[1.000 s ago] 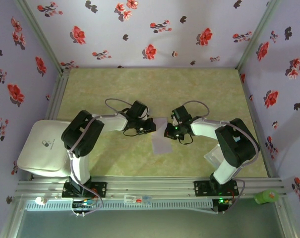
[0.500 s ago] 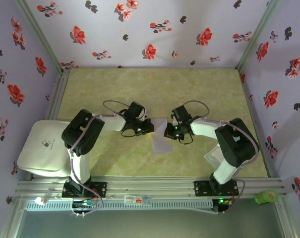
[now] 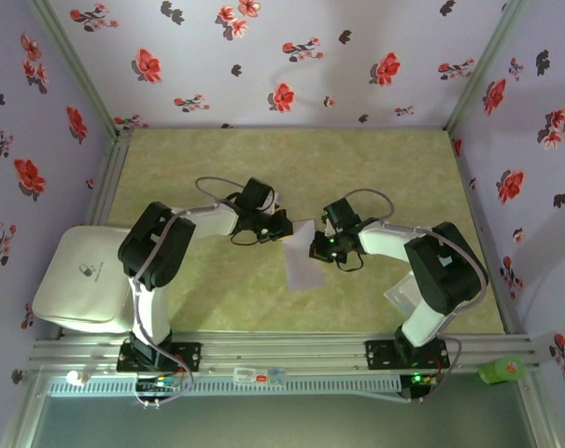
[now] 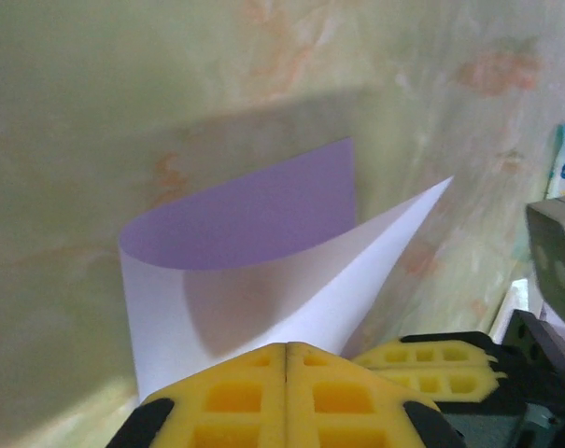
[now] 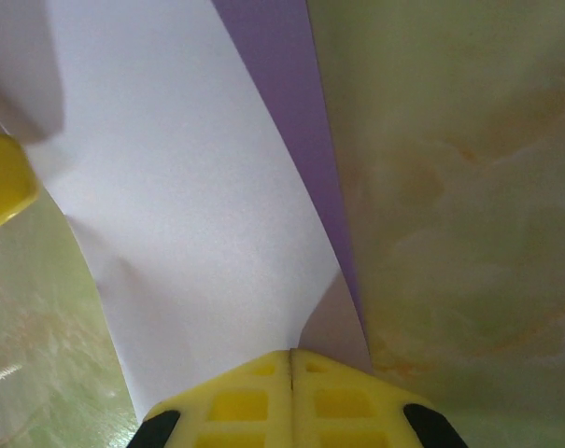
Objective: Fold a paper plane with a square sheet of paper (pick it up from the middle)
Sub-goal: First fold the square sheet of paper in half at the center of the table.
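Observation:
The square sheet of paper [image 3: 304, 263], pale lavender, lies between the two arms at the table's middle. My left gripper [image 3: 284, 228] is shut on its far left edge. In the left wrist view the sheet [image 4: 254, 224] curls up from my shut left gripper [image 4: 287, 347] in a loose bend. My right gripper [image 3: 316, 248] is shut on the sheet's right edge. In the right wrist view the sheet [image 5: 179, 196] spreads away from my right gripper [image 5: 291, 353]. The paper plane is out of view; the sheet is only bent.
A white padded block [image 3: 81, 275] sits off the table's left edge. A translucent plastic square [image 3: 401, 297] lies by the right arm's base. A green object [image 3: 501, 371] rests on the front rail. Flowered walls close three sides.
My left gripper has moved a little toward the far side, taking the sheet's left edge with it. The right gripper has stayed put.

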